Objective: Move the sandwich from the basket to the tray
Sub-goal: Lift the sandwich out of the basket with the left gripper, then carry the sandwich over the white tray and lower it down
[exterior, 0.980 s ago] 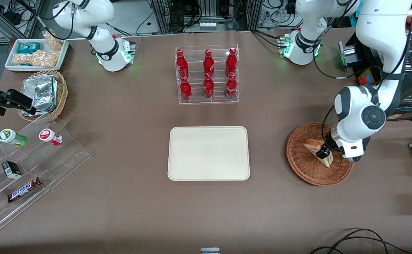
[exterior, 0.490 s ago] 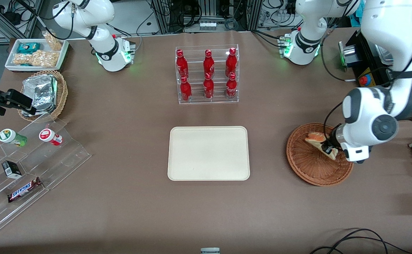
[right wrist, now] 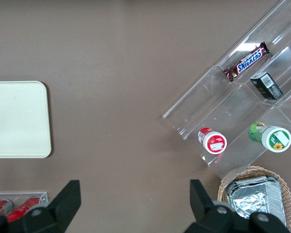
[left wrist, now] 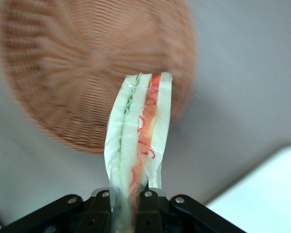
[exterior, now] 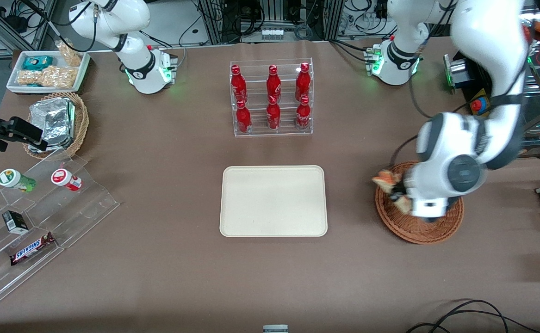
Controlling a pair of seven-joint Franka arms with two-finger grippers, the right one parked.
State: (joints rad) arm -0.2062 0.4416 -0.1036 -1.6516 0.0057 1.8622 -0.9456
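Clamped on the sandwich [left wrist: 138,141], the tool [exterior: 397,192] hangs above the basket [exterior: 431,226] at the rim nearest the tray [exterior: 273,201]. From the wrist camera, the two black fingers [left wrist: 148,213] press the wedge's wide faces at one end, and the rest of the wedge sticks out past them, its pale bread, green layer and red-orange layer edge-on under clear wrap. The sandwich is lifted clear of the weave; under it in that view lie the basket [left wrist: 63,73], bare brown table [left wrist: 242,73] and a pale corner of the tray [left wrist: 266,194].

From the front, the sandwich [exterior: 387,179] shows as an orange and pale lump poking out of the arm's white wrist, over the basket's edge. The basket sits on the table [exterior: 158,277] toward the working arm's end, and the tray lies flat at the middle, well apart from it, with nothing on it.

Farther from the front camera than the tray, a clear rack [exterior: 272,97] holds six red bottles. Toward the parked arm's end stand a smaller tan basket [exterior: 82,122] with foil packets, a white tray of snacks [exterior: 47,71], and a stepped clear stand [exterior: 47,217] carrying small cups, a box and a Snickers bar [exterior: 32,248].
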